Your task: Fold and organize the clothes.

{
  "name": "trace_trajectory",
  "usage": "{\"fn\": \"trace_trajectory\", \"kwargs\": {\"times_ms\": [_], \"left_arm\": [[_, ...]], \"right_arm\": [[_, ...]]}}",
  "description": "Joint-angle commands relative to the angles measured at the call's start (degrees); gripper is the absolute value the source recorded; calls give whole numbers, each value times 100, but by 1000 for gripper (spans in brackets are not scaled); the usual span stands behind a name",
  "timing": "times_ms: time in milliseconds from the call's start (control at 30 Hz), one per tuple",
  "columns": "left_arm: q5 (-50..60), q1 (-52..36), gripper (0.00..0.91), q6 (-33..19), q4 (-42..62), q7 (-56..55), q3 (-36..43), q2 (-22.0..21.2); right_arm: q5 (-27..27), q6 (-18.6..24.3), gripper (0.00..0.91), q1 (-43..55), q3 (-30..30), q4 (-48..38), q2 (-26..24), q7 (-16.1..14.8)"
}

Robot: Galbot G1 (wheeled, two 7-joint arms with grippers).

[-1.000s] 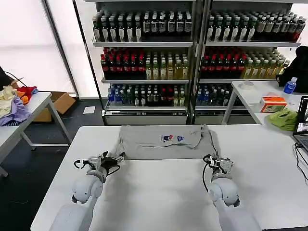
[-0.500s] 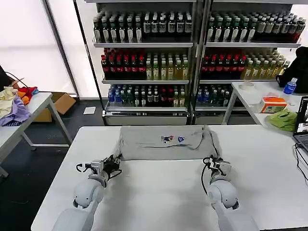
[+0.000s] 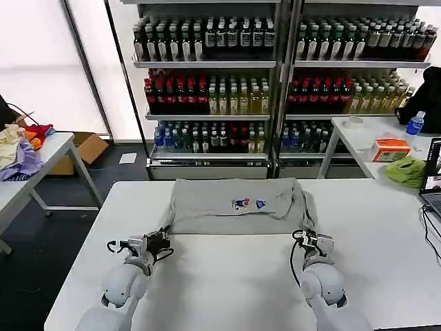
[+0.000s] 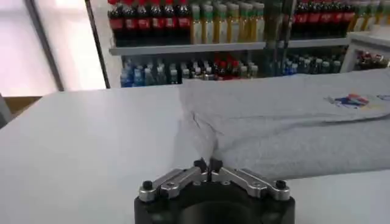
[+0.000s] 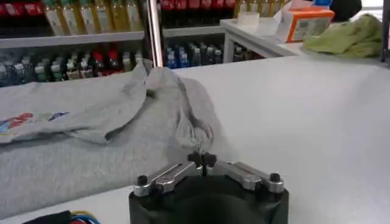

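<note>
A light grey T-shirt [image 3: 238,205] with a small multicoloured chest print [image 3: 247,203] lies across the far half of the white table [image 3: 227,276]. Its near edge is straight and its sleeves are tucked in. My left gripper [image 3: 160,238] is shut on the shirt's near left corner; the wrist view shows its fingertips [image 4: 208,165] pinching the cloth [image 4: 292,128]. My right gripper [image 3: 309,238] is shut on the near right corner, with bunched fabric [image 5: 195,131] rising from its closed tips [image 5: 202,159]. Both grippers sit low over the table.
Shelves of bottles [image 3: 275,76] stand behind the table. A side table at the right holds an orange box [image 3: 391,149], an olive-green cloth [image 3: 406,170] and a laptop edge [image 3: 434,179]. Another table with coloured fabrics [image 3: 21,148] stands at the left.
Both grippers have pulled back toward me with the shirt's near corners, dragging the near edge closer and smoothing the shirt flatter on the table.
</note>
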Motion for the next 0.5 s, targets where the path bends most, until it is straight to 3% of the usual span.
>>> {"fn": "trace_trajectory", "kwargs": {"times_ms": [33,267,500], "left_arm": [[-35,714,10,-7,-1274,-29,-279,208],[7,1678,10,-109,-2145,-38,-527,242],[414,2826,10,-330,-2669,-21,-658,426]], "right_arm": [[165,-18,0,-281,45,1008,-8,216],[249,87,0,-1072,183,1716,24,425],[90,365,0,-2479,266,2348,-257,639]]}}
